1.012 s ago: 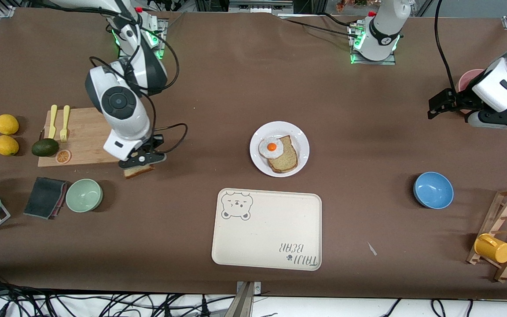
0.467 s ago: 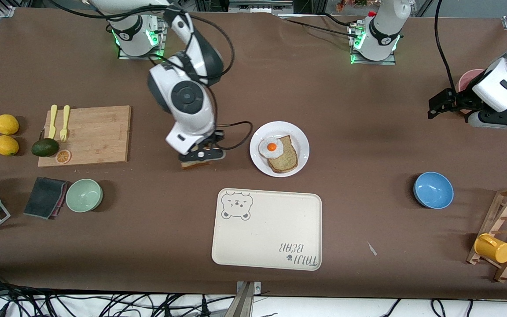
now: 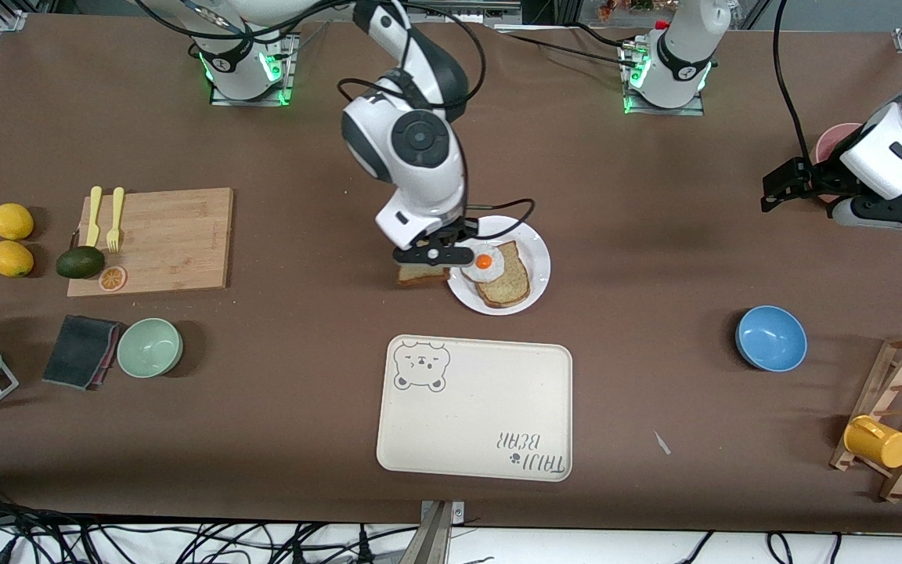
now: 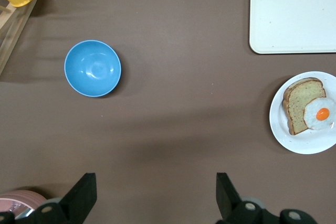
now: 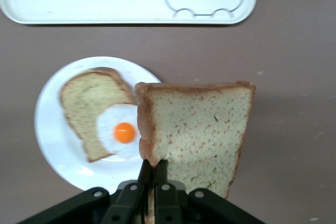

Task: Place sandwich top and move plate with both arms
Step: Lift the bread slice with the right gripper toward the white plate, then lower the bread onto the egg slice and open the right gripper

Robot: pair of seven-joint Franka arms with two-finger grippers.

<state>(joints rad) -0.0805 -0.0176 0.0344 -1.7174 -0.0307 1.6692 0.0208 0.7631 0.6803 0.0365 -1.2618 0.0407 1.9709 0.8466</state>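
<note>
Now the right gripper [image 3: 432,256] is up in the air, over the edge of the plate [image 3: 533,270] on the side toward the right arm's end of the table. Its fingers are squeezed tight on the sandwich top [image 3: 422,273], holding the bread by one edge. In the right wrist view the sandwich top [image 5: 197,132] hangs flat in front of the pinched fingers [image 5: 154,181], and one side of it covers a bit of the plate [image 5: 55,135].

On the plate sits a browner slice [image 3: 507,278] with a fried egg [image 3: 484,263] lying on it. The plate is near the middle of the table, and the tray [image 3: 474,407] lies nearer the front edge.

Over at its own end of the table, the left gripper [image 3: 781,188] waits in the air. Its fingers [image 4: 81,198] are spread wide and hold nothing. The blue bowl [image 3: 770,338] sits nearer the front edge there.
</note>
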